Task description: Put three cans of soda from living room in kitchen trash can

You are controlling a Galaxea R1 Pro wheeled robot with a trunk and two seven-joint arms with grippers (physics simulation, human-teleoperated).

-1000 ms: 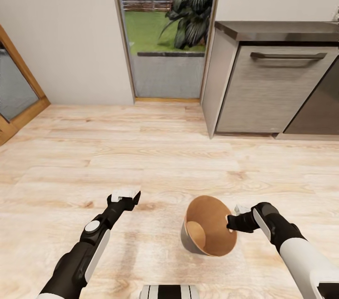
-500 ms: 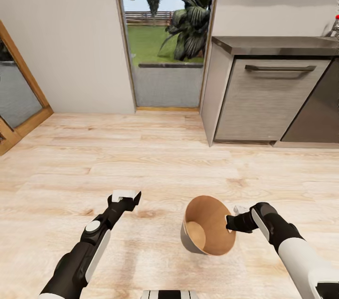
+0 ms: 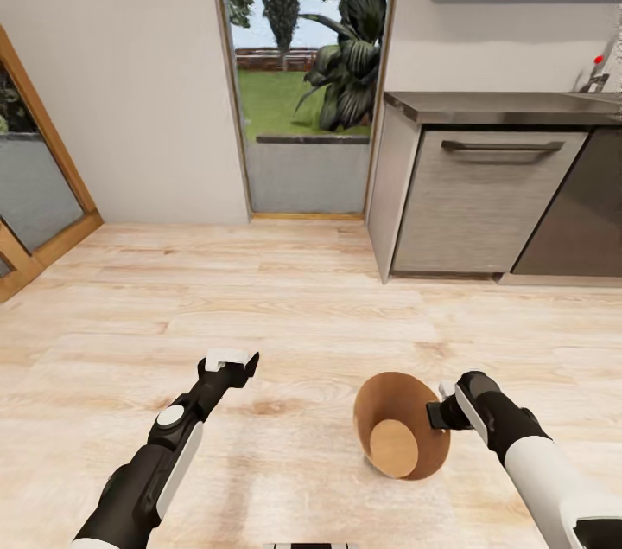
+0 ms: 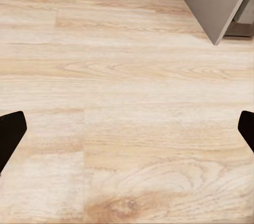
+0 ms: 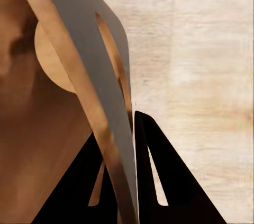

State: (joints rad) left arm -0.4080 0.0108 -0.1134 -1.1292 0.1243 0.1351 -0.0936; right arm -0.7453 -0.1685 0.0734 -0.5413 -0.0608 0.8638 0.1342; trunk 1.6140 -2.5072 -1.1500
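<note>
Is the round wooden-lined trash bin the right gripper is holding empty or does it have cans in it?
Empty: the head view looks into the round grey bin with brown wooden lining down to its bare bottom.

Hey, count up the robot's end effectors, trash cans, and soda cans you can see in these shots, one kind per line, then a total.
End effectors: 2, the left end effector empty over the floor, the right end effector clamped on the rim of the trash can
Trash cans: 1, tipped so its brown inside faces the head camera
Soda cans: 0
Total: 3
</note>
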